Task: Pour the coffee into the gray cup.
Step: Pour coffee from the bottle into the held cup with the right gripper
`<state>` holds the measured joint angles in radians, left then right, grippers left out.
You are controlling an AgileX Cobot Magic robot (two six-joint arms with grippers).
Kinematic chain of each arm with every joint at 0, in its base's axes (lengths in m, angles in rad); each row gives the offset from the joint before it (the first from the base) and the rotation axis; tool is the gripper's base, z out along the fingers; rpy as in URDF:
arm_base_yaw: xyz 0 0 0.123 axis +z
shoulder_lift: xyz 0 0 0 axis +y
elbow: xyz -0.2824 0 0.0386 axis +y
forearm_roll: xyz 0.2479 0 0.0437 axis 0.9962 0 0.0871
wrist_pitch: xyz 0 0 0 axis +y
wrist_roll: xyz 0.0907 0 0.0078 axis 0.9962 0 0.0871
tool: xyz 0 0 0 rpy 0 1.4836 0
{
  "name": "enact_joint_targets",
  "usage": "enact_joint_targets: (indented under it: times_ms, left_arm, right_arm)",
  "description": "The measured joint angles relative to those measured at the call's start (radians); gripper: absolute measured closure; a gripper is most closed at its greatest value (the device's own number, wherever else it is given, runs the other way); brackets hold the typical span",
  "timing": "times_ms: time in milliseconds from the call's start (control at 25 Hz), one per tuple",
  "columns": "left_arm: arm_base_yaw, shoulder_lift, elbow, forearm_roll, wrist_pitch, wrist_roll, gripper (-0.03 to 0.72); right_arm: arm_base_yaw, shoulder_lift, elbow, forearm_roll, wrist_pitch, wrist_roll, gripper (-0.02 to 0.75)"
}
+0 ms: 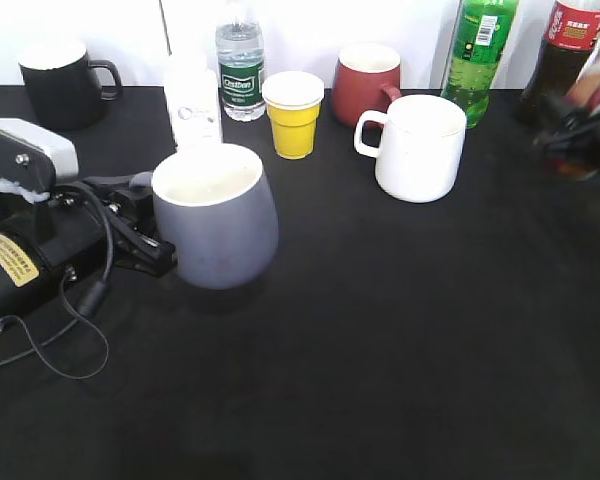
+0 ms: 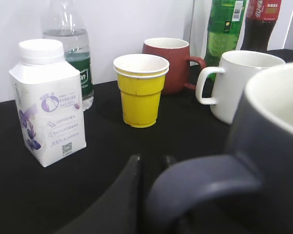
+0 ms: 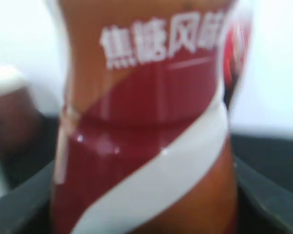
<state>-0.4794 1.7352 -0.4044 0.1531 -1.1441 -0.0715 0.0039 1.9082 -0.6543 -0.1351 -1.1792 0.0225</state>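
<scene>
A: Left side?
B: Left claw (image 1: 145, 225) closed on handle of gray cup (image 1: 218, 228), upright above table (image 1: 400, 330).
A: Right side?
B: Right claw (image 1: 570, 140) at far edge, blurred; fingers flank coffee bottle (image 3: 146, 122), apparently gripping it.

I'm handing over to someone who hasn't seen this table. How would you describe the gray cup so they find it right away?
Start at the black-covered table and look to its front left, ahead of the back row of drinks. There, the left gripper holds the handle of a rounded matte gray ceramic cup with a cream-white inside. It is the only gray cup, and the only one away from the back row, nearest the camera.
</scene>
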Motion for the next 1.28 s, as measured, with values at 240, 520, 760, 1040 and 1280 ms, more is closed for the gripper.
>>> enact_joint_targets:
  times_ms: [240,520,760,1040,1280]
  left_arm:
    - [0.000,0.000,0.000,0.067,0.000,-0.017,0.610]
    - [-0.004,0.000,0.000,0.155,-0.016,-0.046,0.610]
    - [-0.004,-0.001,0.000,0.149,-0.019,-0.046,0.610]
    - [-0.004,-0.001,0.000,0.172,-0.020,-0.046,0.610]
    - [-0.004,-0.001,0.000,0.242,-0.020,0.008,0.611]
  right_arm:
    - [0.144,-0.324,0.049,-0.169,0.084,-0.001,0.207]
    - [0.457,-0.298,-0.042,-0.209,0.239,-0.169,0.207]
    - [0.470,-0.187,-0.127,-0.350,0.247,-0.292,0.207]
    - [0.470,-0.187,-0.127,-0.400,0.197,-0.449,0.210]
    - [0.470,-0.187,-0.127,-0.440,0.191,-0.738,0.210]
